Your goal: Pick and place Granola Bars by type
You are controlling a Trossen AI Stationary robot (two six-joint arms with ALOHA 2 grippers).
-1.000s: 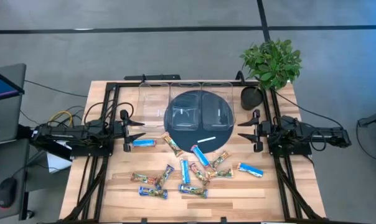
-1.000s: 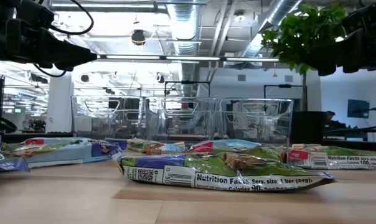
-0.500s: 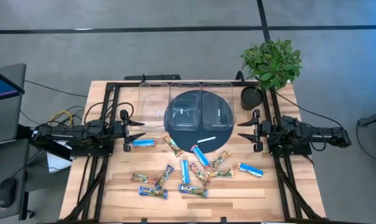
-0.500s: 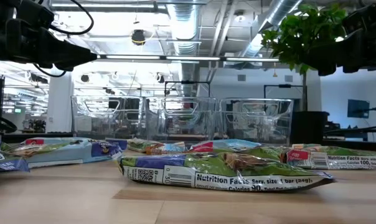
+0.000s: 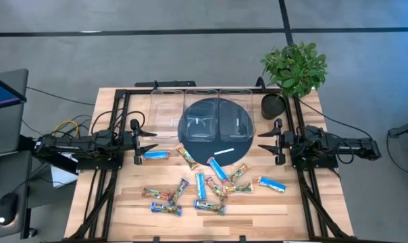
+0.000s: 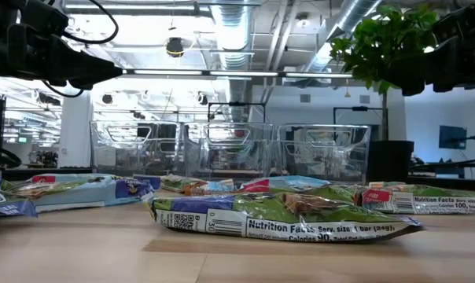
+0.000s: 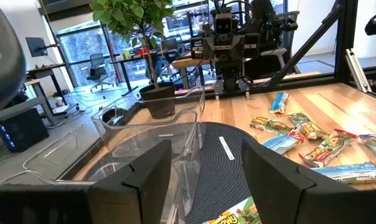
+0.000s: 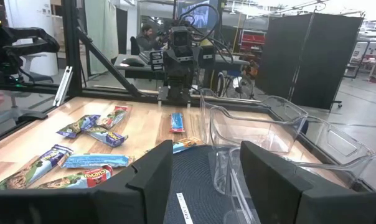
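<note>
Several foil-wrapped granola bars [image 5: 207, 185] lie flat and scattered on the near half of the wooden table: bright blue, red-dark, and orange-brown with green. One blue bar [image 5: 155, 155] lies next to my left gripper [image 5: 152, 142]; another [image 5: 271, 183] lies toward the right. My left gripper hovers open at the table's left side, above the wood. My right gripper [image 5: 263, 142] hovers open at the right side, facing it. In the wrist views the open fingers of my left gripper [image 7: 200, 171] and of my right gripper [image 8: 206, 168] frame the bars and bins beyond them.
Three clear plastic bins [image 5: 201, 113] stand in a row at the far side. A dark round mat [image 5: 216, 128] lies under them, with a thin white strip [image 5: 223, 151] on it. A potted plant [image 5: 293, 71] stands at the far right corner. A person sits in the room beyond [image 8: 145, 32].
</note>
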